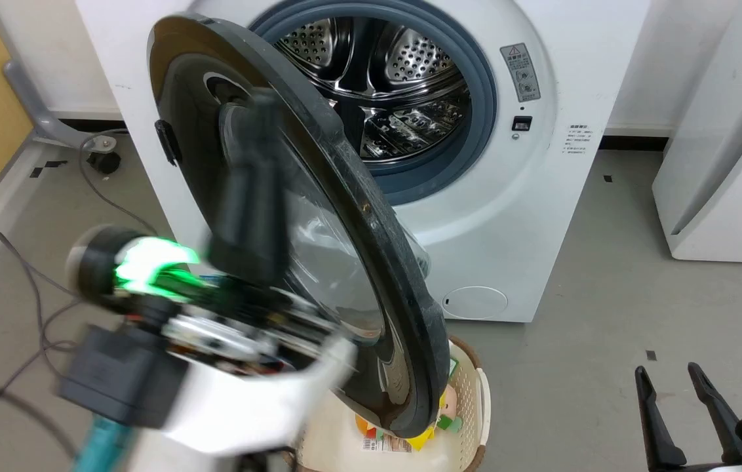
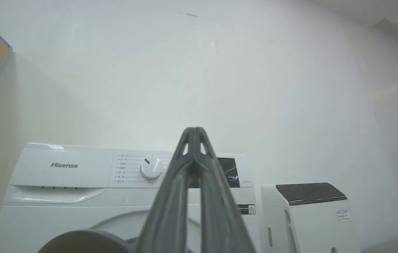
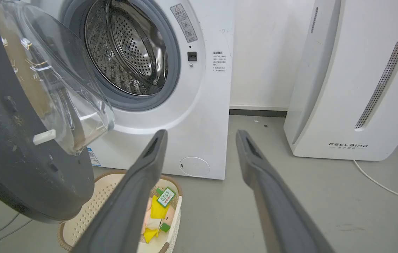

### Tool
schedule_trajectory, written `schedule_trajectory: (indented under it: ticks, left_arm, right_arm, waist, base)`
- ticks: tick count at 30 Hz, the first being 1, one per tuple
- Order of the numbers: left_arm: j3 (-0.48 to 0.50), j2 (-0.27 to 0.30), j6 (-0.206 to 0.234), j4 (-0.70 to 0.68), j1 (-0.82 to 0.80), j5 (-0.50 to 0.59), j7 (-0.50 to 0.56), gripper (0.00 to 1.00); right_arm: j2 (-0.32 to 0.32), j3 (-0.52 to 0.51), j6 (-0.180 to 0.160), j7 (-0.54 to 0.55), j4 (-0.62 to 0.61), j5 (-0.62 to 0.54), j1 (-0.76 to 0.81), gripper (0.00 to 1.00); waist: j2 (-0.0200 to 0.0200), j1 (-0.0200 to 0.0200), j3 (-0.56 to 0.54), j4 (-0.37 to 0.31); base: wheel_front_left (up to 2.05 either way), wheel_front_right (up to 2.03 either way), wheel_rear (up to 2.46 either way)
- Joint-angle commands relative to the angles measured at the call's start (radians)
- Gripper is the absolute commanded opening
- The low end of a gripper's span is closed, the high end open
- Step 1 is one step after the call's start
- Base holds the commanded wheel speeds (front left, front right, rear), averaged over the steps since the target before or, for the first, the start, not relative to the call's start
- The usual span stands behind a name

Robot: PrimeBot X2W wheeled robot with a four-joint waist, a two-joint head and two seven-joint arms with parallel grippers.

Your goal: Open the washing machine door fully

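Observation:
The washing machine (image 1: pixel 541 196) is a white front-loader with its steel drum (image 1: pixel 377 85) exposed. Its door (image 1: pixel 371 216), a glossy black disc, stands swung out to the left, roughly edge-on to the machine's front. My left gripper (image 1: pixel 261 108) is blurred, shut, fingers pointing up in front of the door's outer face; contact is unclear. In the left wrist view the shut left gripper (image 2: pixel 195 130) points at the wall above the control panel (image 2: pixel 62 175). My right gripper (image 1: pixel 667 370) is open at the lower right, holding nothing. The right wrist view shows the open right gripper (image 3: pixel 201 135), the door's inner face (image 3: pixel 16 147) and its glass bowl (image 3: pixel 62 80).
A pale laundry basket (image 1: pixel 469 393) with colourful items sits on the floor under the door's lower edge, also the basket (image 3: pixel 97 203). A white appliance (image 1: pixel 725 164) stands right of the machine. Cables (image 1: pixel 30 295) lie on the grey floor at left. Open floor lies between machine and right gripper.

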Motion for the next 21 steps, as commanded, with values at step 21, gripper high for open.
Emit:
schedule_trajectory:
  ticks: [21]
  left_arm:
    - [-0.615,0.001,-0.028,0.354,0.082,-0.206,0.258,0.0]
  right_arm:
    - [0.004,0.006,0.001,0.003,0.02,-0.003,-0.024,1.0]
  waist:
    - [0.0,0.0,0.002,-0.01]
  base:
    - [0.0,0.0,0.0]
